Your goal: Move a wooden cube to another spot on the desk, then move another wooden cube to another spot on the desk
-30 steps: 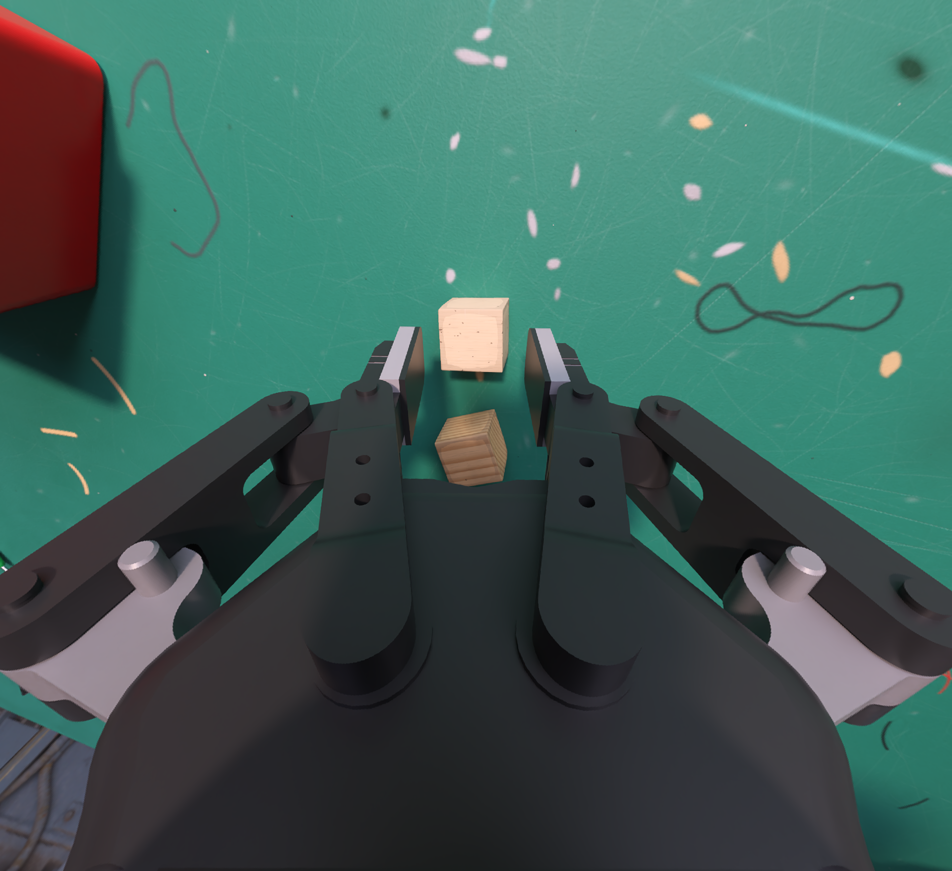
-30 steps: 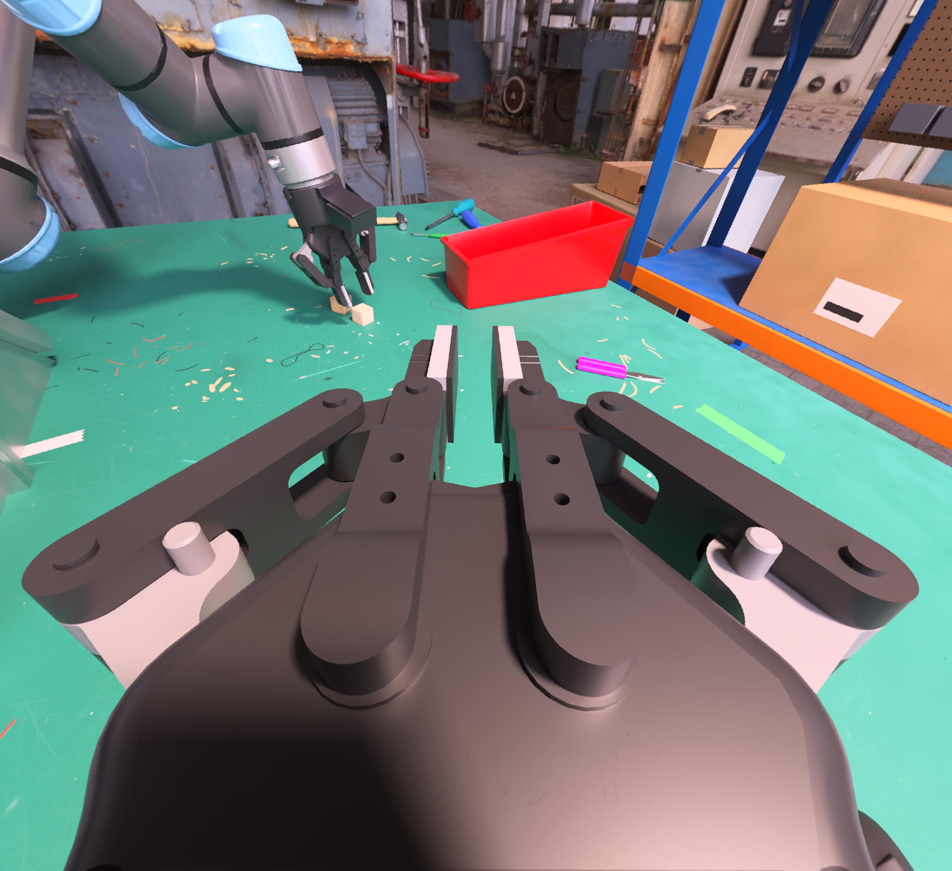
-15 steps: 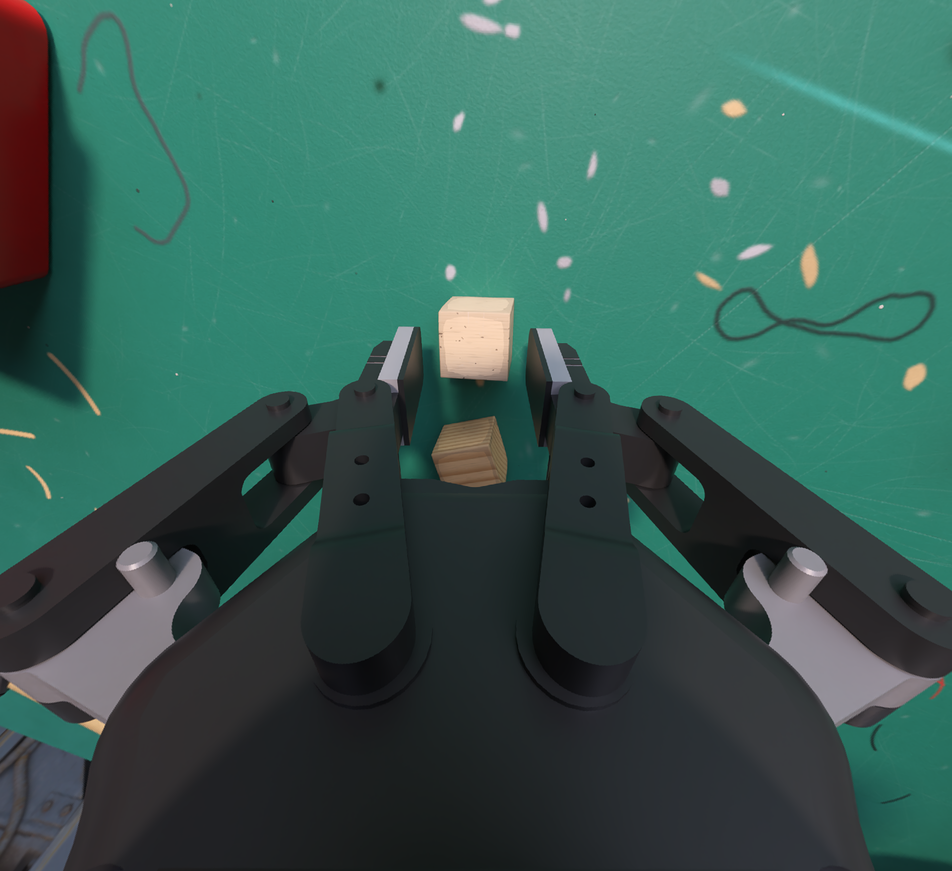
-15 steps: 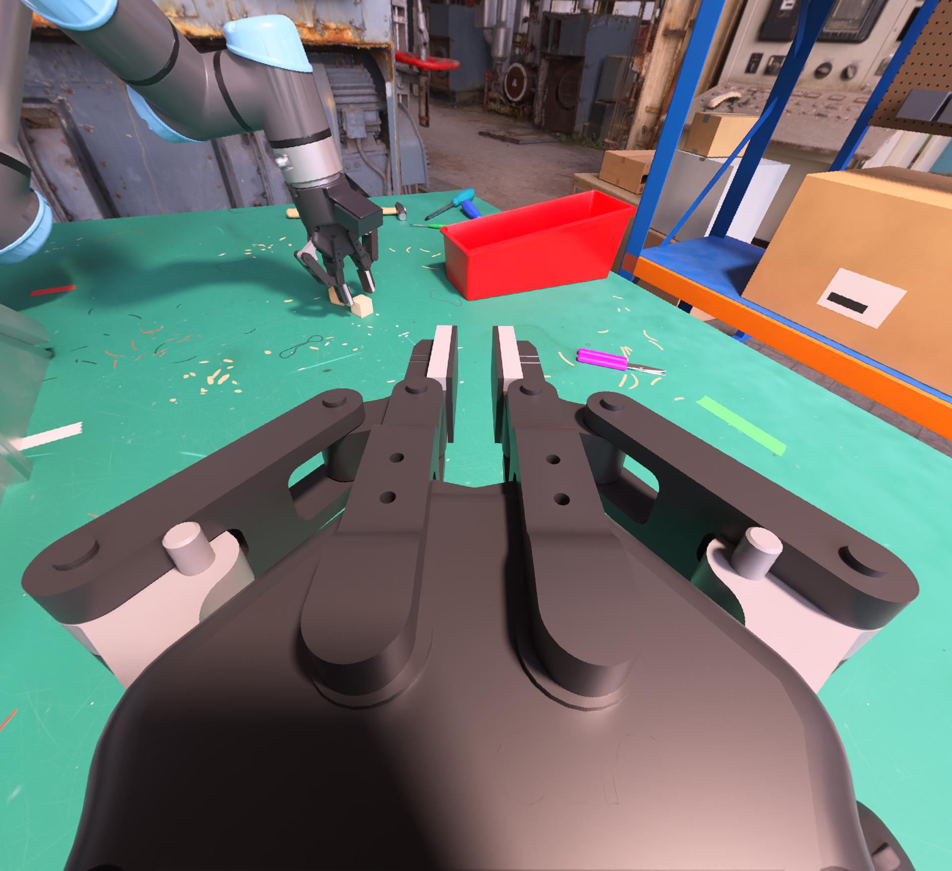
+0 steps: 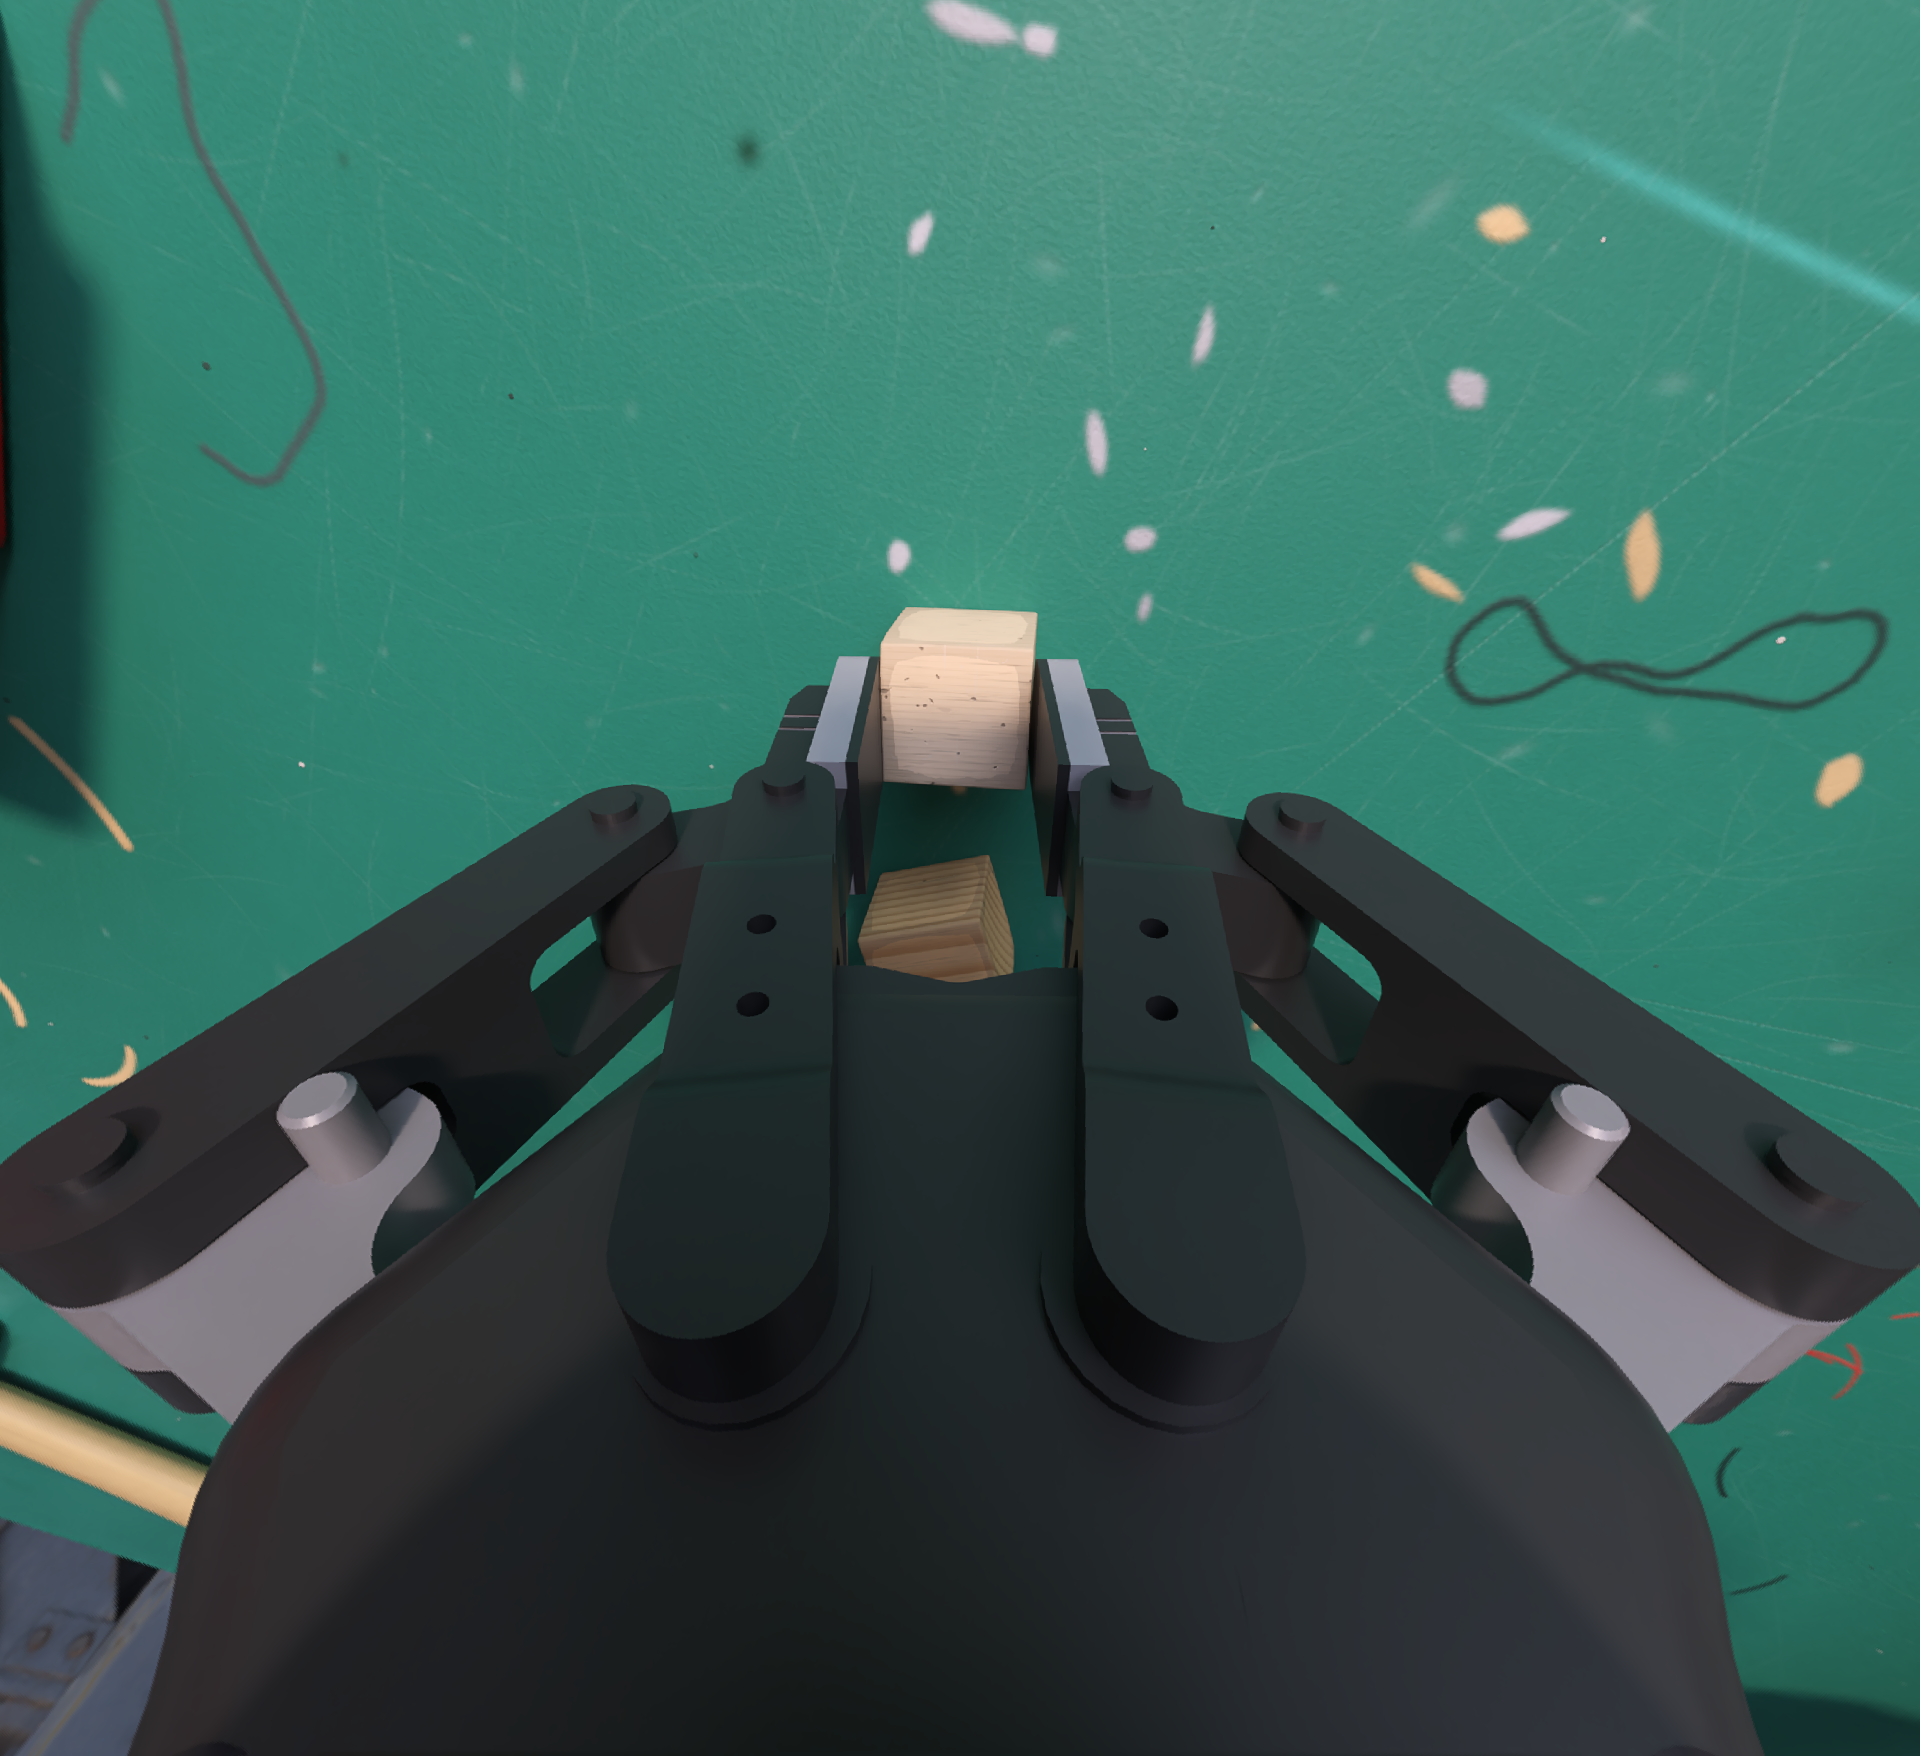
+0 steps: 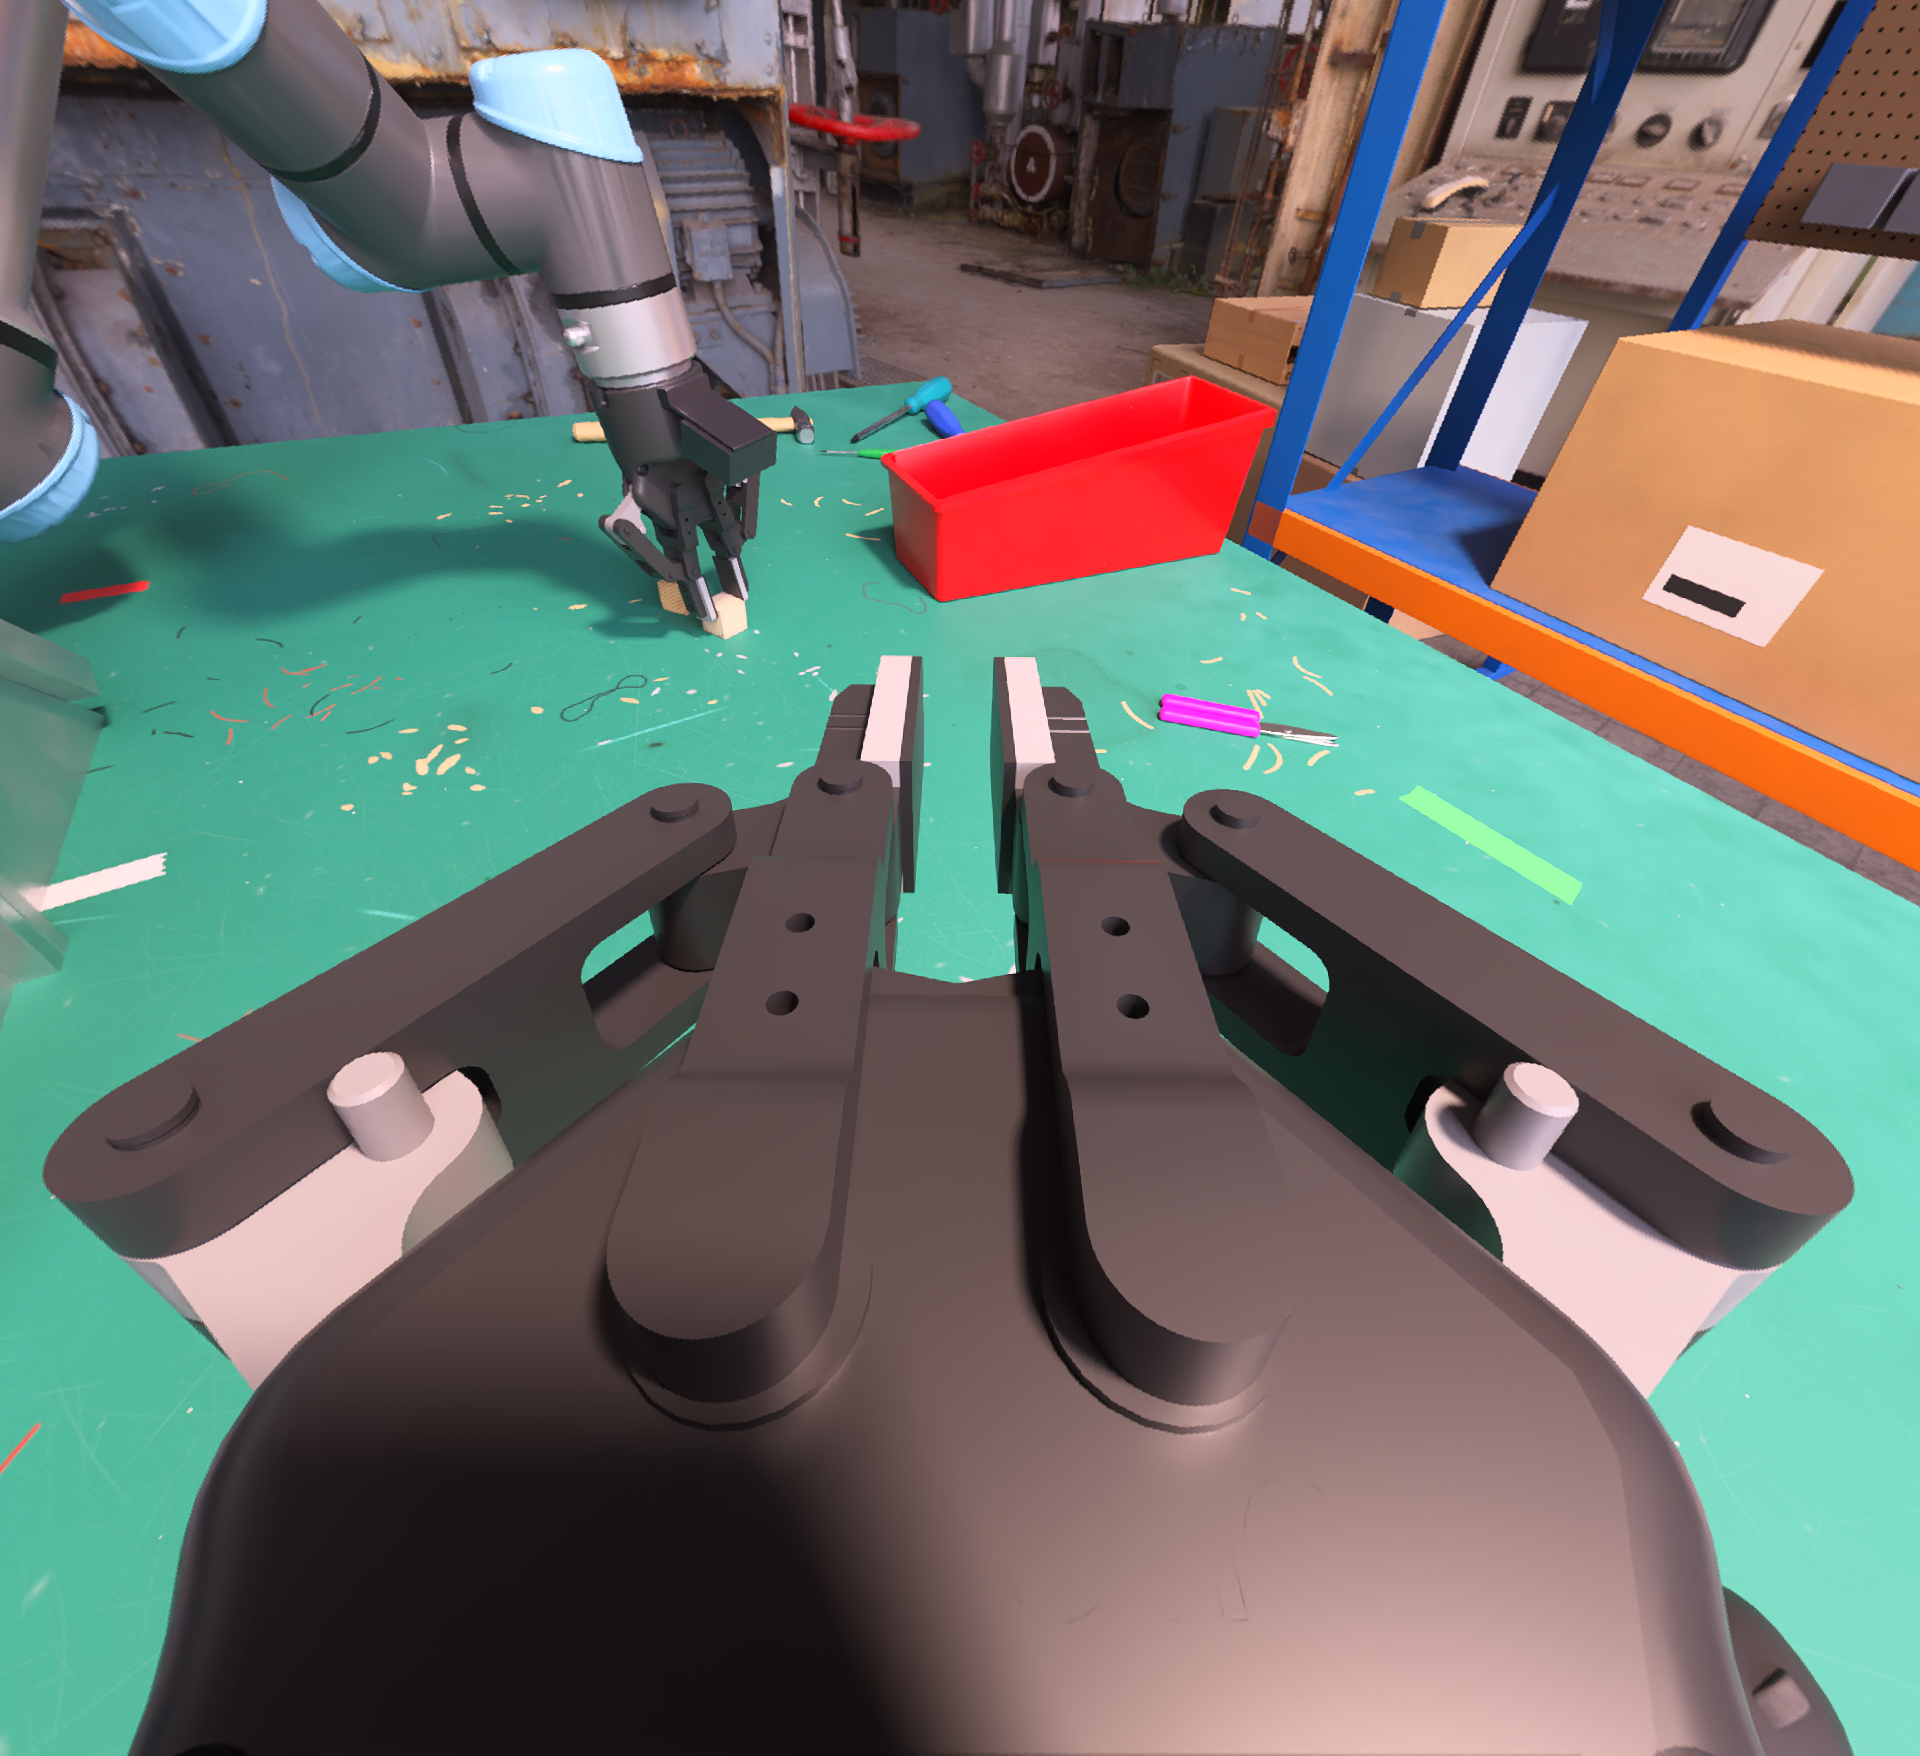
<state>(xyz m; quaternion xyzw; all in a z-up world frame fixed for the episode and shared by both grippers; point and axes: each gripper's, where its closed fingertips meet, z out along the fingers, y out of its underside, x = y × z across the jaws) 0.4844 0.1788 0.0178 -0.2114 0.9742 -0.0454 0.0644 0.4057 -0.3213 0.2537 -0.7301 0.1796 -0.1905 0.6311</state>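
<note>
I had the left gripper [image 5: 956,719] pointed steeply down at the desk, its two fingers drawn in until both pads pressed the sides of the pale wooden cube [image 5: 956,698]. The left arm [image 6: 436,168] reached in from the far left, elbow bent, wrist vertical. The right gripper [image 6: 956,719] hung low and angled forward, fingers slightly apart, holding nothing.

A pale speckled cube [image 5: 956,707] and a darker striped cube [image 5: 938,917] are sitting on scratched green desk [image 5: 623,356].
</note>
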